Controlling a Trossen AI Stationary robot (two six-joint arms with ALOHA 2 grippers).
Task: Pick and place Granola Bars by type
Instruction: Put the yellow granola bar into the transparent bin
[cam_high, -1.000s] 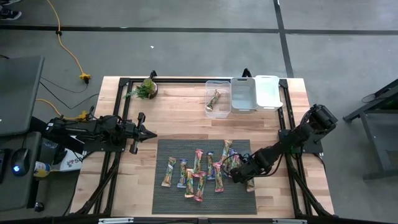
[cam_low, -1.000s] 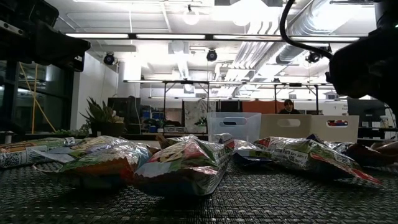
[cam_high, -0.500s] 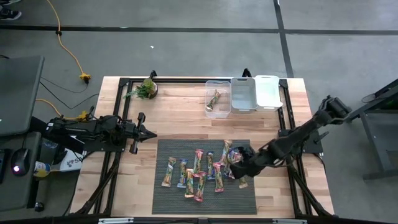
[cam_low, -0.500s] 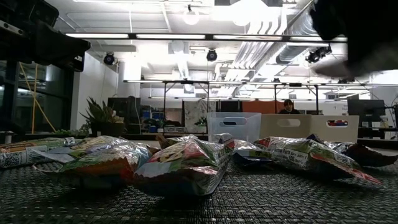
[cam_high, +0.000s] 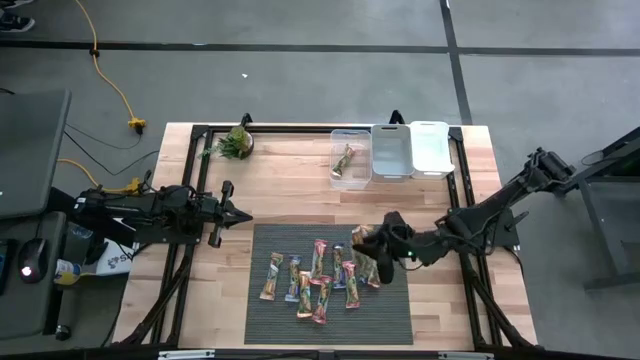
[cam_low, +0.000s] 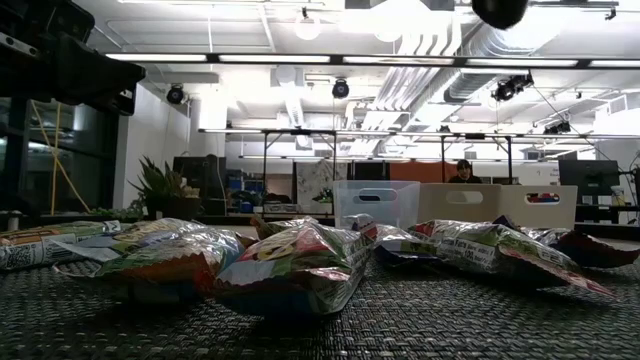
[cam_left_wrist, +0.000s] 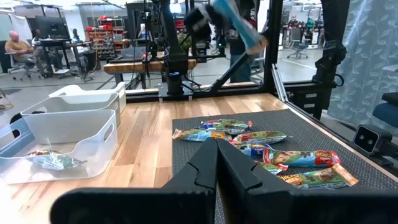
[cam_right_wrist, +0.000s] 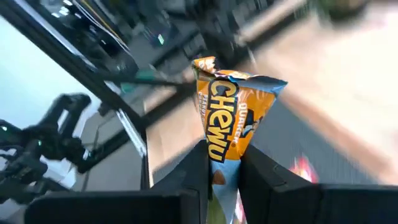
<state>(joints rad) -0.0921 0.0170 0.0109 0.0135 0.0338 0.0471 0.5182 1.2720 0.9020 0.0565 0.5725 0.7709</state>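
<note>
1. The right gripper (cam_right_wrist: 224, 177) pinches one bar (cam_right_wrist: 231, 127) by its lower end and holds it above the mat (cam_high: 395, 320).
2. The bar looks light and soft, with a slippery wrapper; I would grip it near the middle.
3. The other bars (cam_high: 318, 275) lie on the ribbed mat, one in the clear bin (cam_high: 350, 158).
4. The left gripper (cam_left_wrist: 216, 163) waits, fingers together, at the table's (cam_high: 290, 190) left.
</note>
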